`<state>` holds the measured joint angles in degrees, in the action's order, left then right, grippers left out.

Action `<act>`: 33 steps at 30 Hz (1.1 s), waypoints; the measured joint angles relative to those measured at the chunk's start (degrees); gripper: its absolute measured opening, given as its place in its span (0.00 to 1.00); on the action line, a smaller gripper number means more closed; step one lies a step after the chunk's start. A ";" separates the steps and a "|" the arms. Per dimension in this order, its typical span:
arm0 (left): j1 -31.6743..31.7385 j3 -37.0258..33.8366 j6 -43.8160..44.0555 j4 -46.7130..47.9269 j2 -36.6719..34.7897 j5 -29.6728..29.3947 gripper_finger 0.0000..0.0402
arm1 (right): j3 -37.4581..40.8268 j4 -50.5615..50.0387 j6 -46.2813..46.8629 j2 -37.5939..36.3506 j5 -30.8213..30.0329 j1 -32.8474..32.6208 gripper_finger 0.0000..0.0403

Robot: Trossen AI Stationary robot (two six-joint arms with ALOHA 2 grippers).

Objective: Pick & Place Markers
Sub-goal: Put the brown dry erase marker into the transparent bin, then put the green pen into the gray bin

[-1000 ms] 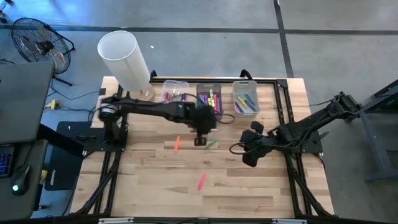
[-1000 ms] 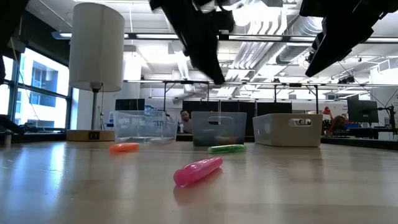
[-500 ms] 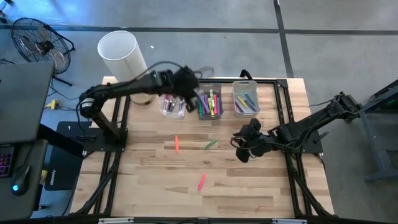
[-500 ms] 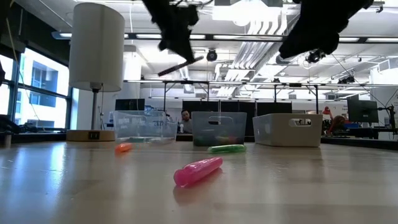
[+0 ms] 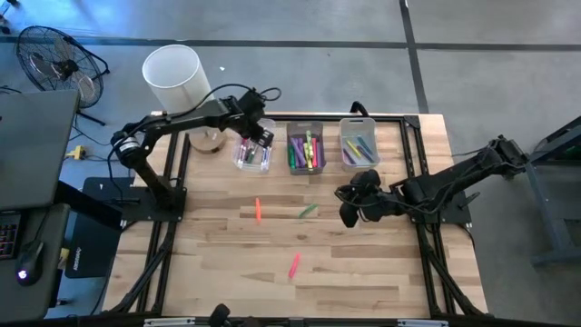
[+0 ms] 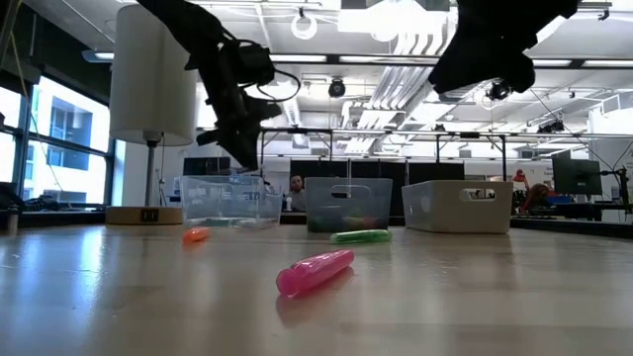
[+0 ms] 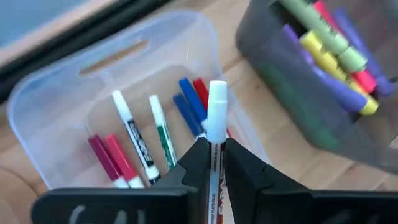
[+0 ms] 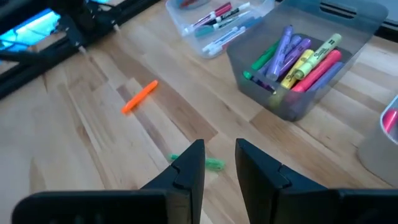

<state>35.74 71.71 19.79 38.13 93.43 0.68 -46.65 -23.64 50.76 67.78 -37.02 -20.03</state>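
Observation:
My left gripper (image 5: 260,138) hangs over the clear left bin (image 5: 243,160) at the table's far edge, shut on a white-barrelled marker (image 7: 216,112). That bin holds several markers (image 7: 127,134) in red, green, blue and white. The grey middle bin (image 5: 306,129) holds yellow, purple, pink and green markers (image 8: 298,59). An orange marker (image 5: 258,210), a green marker (image 5: 309,211) and a pink marker (image 5: 294,265) lie flat on the table. My right gripper (image 8: 217,163) stands open above the green marker (image 8: 215,164), right of the table's middle. My left gripper pinches the marker's barrel (image 7: 215,154) between its two fingers, just behind the white cap (image 7: 217,102). The marker lies along the fingers and sticks out past their tips. The fingers slant down from above, and the marker is clear of the bin below.
A third, clear bin (image 5: 359,145) with blue, yellow and purple markers stands to the right of the grey one. A lamp with a tall white shade (image 5: 174,80) stands at the far left corner. Black frame rails (image 5: 163,227) run along both table sides.
My left gripper has swung from above the table's middle toward the far left, to over the left clear bin, carrying the marker and rolling as it went. My right gripper has turned and shifted slightly toward the green marker. The orange marker on the table has turned a little; the green and pink ones have not moved.

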 joint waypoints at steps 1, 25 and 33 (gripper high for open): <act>0.01 -0.53 0.00 -0.03 0.00 -0.36 0.11 | 0.00 0.28 -0.15 0.01 -0.08 0.30 0.19; -21.56 -1.11 -4.08 -2.30 -9.27 -5.23 0.30 | 0.00 3.78 -16.50 0.00 2.93 2.93 0.19; -33.95 -10.28 -0.27 -9.28 -9.40 -4.67 0.04 | 0.02 5.10 -21.10 -0.01 3.25 2.93 0.19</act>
<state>1.79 61.43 19.52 28.85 84.03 -3.98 -46.63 -18.55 29.66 67.77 -33.77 -17.10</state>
